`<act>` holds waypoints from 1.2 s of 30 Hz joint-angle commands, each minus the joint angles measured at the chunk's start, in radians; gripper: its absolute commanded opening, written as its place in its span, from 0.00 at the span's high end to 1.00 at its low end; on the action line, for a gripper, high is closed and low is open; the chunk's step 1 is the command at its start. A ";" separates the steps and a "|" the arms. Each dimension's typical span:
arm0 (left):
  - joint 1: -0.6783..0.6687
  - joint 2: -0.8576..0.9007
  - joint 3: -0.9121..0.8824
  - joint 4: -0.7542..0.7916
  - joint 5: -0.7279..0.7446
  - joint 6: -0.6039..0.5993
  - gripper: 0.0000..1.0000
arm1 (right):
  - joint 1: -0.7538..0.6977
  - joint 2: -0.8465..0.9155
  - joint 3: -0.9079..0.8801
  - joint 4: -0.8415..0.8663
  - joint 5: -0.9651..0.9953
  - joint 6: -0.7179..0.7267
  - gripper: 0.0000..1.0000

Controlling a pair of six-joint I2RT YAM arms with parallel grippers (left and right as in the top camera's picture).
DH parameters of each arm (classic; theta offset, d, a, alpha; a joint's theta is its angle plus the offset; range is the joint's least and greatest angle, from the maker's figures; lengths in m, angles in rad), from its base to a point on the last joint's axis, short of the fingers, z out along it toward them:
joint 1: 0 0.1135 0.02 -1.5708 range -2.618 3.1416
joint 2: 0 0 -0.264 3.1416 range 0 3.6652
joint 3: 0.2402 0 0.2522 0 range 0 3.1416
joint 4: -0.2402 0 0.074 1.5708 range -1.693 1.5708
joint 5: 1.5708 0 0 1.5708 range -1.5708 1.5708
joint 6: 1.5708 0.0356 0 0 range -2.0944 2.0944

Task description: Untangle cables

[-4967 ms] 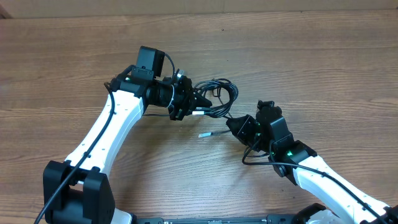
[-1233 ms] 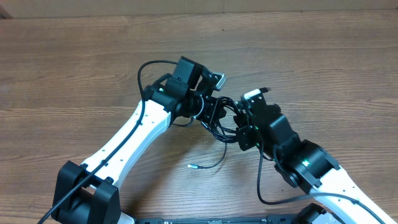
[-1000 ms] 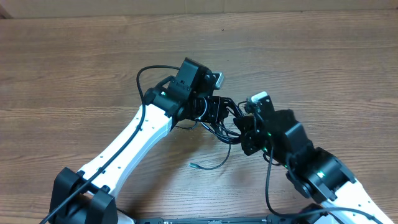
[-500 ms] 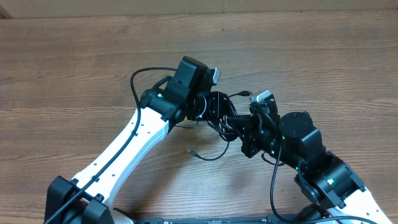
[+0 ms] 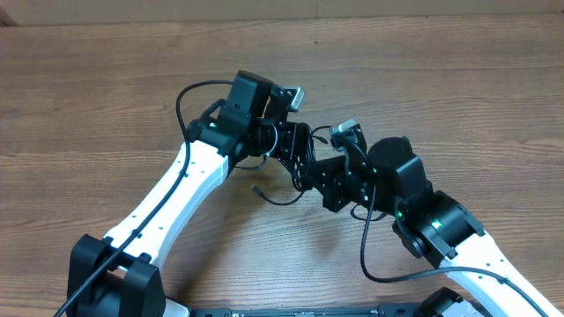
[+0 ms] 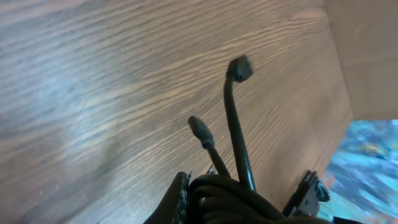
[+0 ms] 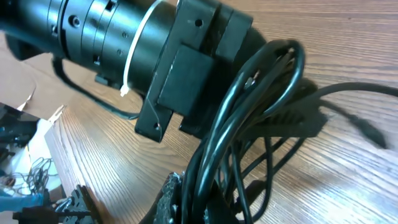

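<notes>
Thin black cables [image 7: 231, 121] form a looped tangle, with plug-tipped strands sticking out loose.

Overhead down, 2 wrist close-ups sharing cables [image 7: 214, 155]

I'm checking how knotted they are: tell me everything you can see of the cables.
The cables are thin, black, rubbery-looking cords, bunched into one looped tangle above the wooden table. The left gripper and right gripper are both shut on it. Two plug ends stick out past the left gripper; one loose strand curls away.
</notes>
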 commanded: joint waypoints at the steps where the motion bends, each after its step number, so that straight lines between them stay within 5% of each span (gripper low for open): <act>1: 0.074 0.034 0.023 0.091 0.071 0.060 0.96 | 0.057 0.045 0.028 -0.028 -0.366 -0.074 0.96; 11: 0.138 0.034 0.023 0.087 0.121 0.156 0.96 | 0.051 0.154 0.028 -0.113 -0.414 -0.206 0.96; 18: 0.203 0.034 0.023 0.056 0.121 0.156 0.96 | -0.050 0.159 0.028 -0.197 -0.192 -0.195 0.96; 31: 0.204 0.034 0.023 0.011 0.079 0.159 0.96 | -0.224 0.159 0.028 -0.230 -0.074 -0.195 0.75; 36: 0.202 0.034 0.023 0.011 0.034 0.108 0.96 | -0.222 0.158 0.030 -0.192 -0.093 -0.208 0.48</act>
